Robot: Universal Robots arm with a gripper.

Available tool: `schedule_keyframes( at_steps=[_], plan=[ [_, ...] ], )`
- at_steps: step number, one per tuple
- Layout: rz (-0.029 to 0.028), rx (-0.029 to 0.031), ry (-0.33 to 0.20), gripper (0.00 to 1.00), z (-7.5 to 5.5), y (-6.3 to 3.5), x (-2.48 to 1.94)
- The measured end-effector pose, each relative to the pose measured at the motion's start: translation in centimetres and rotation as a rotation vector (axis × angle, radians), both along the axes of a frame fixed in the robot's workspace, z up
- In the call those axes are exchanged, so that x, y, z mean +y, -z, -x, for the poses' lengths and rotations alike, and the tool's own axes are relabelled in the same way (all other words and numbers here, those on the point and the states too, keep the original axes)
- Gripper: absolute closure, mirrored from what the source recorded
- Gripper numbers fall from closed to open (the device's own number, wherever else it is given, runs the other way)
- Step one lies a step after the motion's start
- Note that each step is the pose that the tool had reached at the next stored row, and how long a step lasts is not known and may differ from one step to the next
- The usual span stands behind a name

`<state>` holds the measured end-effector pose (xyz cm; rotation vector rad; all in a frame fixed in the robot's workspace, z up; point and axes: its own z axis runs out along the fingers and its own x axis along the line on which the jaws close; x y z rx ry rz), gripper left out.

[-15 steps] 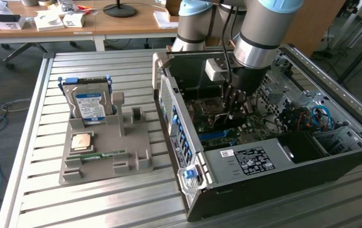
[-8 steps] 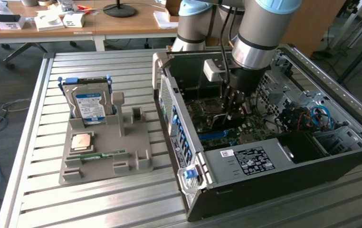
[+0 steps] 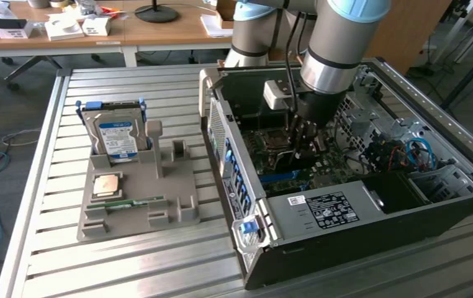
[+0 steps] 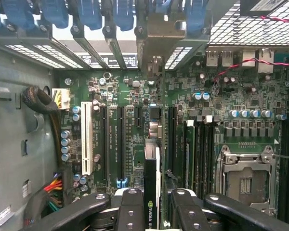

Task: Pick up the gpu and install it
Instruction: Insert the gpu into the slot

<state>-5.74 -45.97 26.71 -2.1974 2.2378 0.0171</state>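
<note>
The gpu (image 4: 151,168) stands edge-on between my fingers (image 4: 130,204) in the wrist view: a thin dark card with a green logo and a silver end bracket (image 4: 156,36) up against the case's rear slot openings. My gripper (image 4: 151,195) is shut on it. The card hangs over the green motherboard (image 4: 241,96), beside the long black expansion slots (image 4: 121,144). Whether its edge sits in a slot I cannot tell. In the exterior view my gripper (image 3: 305,144) reaches down inside the open computer case (image 3: 360,214).
A grey parts tray (image 3: 141,214) lies at the exterior view's left of the case, holding a silver-and-blue hard drive (image 3: 117,136), a processor chip (image 3: 107,184) and a thin memory stick (image 3: 135,203). Inside the case are a white slot (image 4: 86,144), cable bundles (image 4: 50,185) and the processor socket (image 4: 243,180).
</note>
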Motion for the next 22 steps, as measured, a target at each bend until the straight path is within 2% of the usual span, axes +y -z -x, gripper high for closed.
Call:
schedule_keyframes(
  at_steps=[15,22],
  plan=[
    [-0.0002,-0.0031,0.000,0.73,0.47,0.18,0.00],
    [-0.0004,-0.0067,-0.001,0.73,0.52,0.18,0.00]
  ],
)
